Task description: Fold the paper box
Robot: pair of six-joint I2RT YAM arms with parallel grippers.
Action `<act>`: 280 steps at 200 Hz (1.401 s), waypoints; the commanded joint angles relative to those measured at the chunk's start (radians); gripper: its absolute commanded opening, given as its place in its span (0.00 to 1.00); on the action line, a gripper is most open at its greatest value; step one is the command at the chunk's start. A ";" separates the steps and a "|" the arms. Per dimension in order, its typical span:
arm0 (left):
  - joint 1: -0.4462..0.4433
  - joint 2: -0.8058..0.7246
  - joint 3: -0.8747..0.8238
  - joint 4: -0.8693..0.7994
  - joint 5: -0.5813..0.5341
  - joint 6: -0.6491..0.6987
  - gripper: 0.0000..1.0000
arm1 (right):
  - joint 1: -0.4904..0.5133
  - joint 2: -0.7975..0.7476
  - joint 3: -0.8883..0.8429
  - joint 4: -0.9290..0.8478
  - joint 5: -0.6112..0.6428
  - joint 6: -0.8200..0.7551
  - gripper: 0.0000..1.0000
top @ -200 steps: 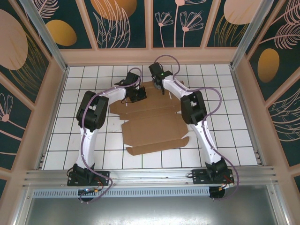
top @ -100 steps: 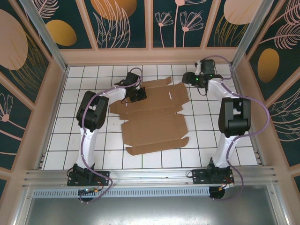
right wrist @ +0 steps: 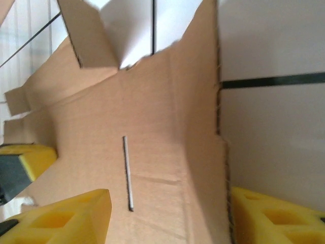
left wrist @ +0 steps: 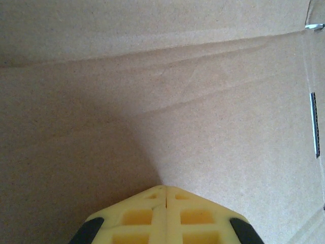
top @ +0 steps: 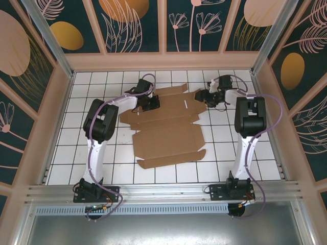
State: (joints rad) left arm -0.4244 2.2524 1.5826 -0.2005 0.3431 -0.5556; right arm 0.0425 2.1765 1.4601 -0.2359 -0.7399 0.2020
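the paper box (top: 166, 138), a flat brown corrugated cardboard die-cut sheet with creases, flaps and tabs, lies unfolded on the white tiled bench (top: 92, 153), in the middle of the bench and between the two arms. its long panels run left to right, with the narrow flaps at the near and far edges.

the left end effector (top: 149, 104) sits over the far left part of the sheet. in the left wrist view its yellow fingers (left wrist: 193, 216) are pressed together with no gap, closed on nothing, and the left end effector (left wrist: 165, 189) has its tips down at the cardboard surface just below a crease.

the right end effector (top: 203, 97) is at the far right edge of the sheet. in the right wrist view the right end effector (right wrist: 167, 198) has its yellow fingers (right wrist: 76, 216) well apart, with the cardboard's right edge panel lying in the gap between them. it grips nothing. a thin straight slot (right wrist: 127, 173) cut in that panel runs away from the fingers, and a small flap (right wrist: 89, 35) stands tilted up at the panel's far end.
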 commanded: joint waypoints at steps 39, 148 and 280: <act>-0.001 0.008 -0.017 -0.008 0.019 0.024 0.00 | 0.030 0.099 -0.022 0.026 -0.278 0.063 0.53; -0.010 -0.017 -0.047 0.046 0.080 -0.018 0.00 | 0.061 -0.136 -0.005 -0.102 0.343 0.003 0.00; -0.002 -0.022 -0.114 0.153 0.140 -0.126 0.09 | 0.272 0.079 0.521 -0.617 0.922 -0.181 0.04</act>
State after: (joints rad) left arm -0.4019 2.2070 1.4815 -0.0887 0.4347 -0.6579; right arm 0.2516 2.1559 1.8759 -0.7025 0.0174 0.0200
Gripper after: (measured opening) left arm 0.100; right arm 0.073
